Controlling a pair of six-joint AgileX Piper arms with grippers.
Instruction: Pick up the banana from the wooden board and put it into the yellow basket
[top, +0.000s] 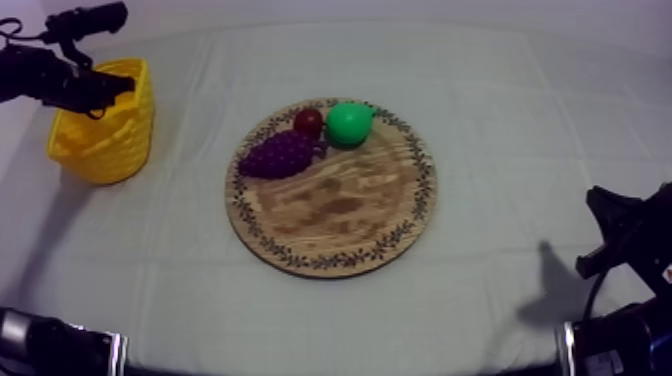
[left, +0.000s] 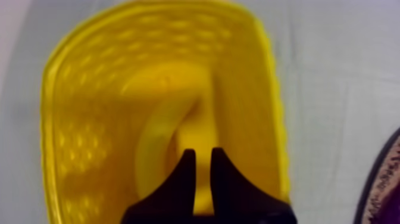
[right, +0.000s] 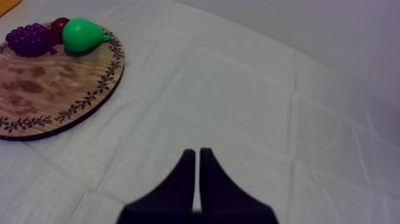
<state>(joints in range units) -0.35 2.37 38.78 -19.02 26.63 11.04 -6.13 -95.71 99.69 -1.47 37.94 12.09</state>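
Banana (left: 159, 138) inside yellow basket (left: 77, 119) at left gripper (left: 203, 154)

purple grapes (top: 277, 154), small red fruit (top: 308, 122) just beside green pear (top: 349, 123), grey-white cloth (top: 500, 120)

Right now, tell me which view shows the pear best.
Right wrist view: the pear lies side-on on the wooden board, stem clear. Top view shows it from above, rounder. Left wrist view faces the yellow basket.
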